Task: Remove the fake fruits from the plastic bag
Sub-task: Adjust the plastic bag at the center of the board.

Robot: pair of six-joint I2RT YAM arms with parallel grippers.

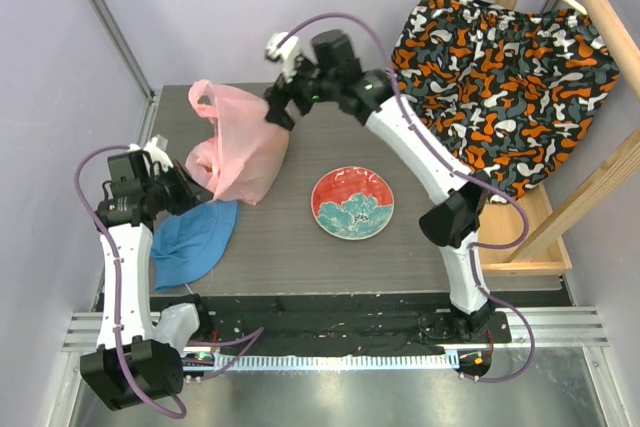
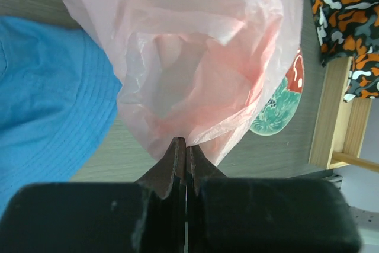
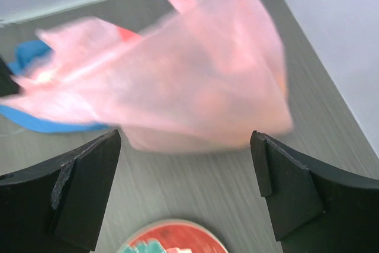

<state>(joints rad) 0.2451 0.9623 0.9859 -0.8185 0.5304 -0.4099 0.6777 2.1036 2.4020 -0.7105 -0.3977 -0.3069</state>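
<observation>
The plastic bag [image 1: 240, 152] is resting on the table just left of the red floral plate [image 1: 352, 204]. The left gripper [image 2: 185, 146] is pinching the bag's edge farthest from the plate, jaws closed on the film. The right gripper [image 1: 276, 107] is hovering beyond the plate's far-left side, over the bag, jaws spread wide, gripping nothing. The fake fruits are not distinguishable through the film. A blue hat [image 1: 195, 237] is lying left of the plate, touching the bag.

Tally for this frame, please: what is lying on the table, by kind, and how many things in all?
pink plastic bag: 1
blue hat: 1
red floral plate: 1
fake fruits outside the bag: 0 (any inside cannot be counted)
Total: 3
</observation>
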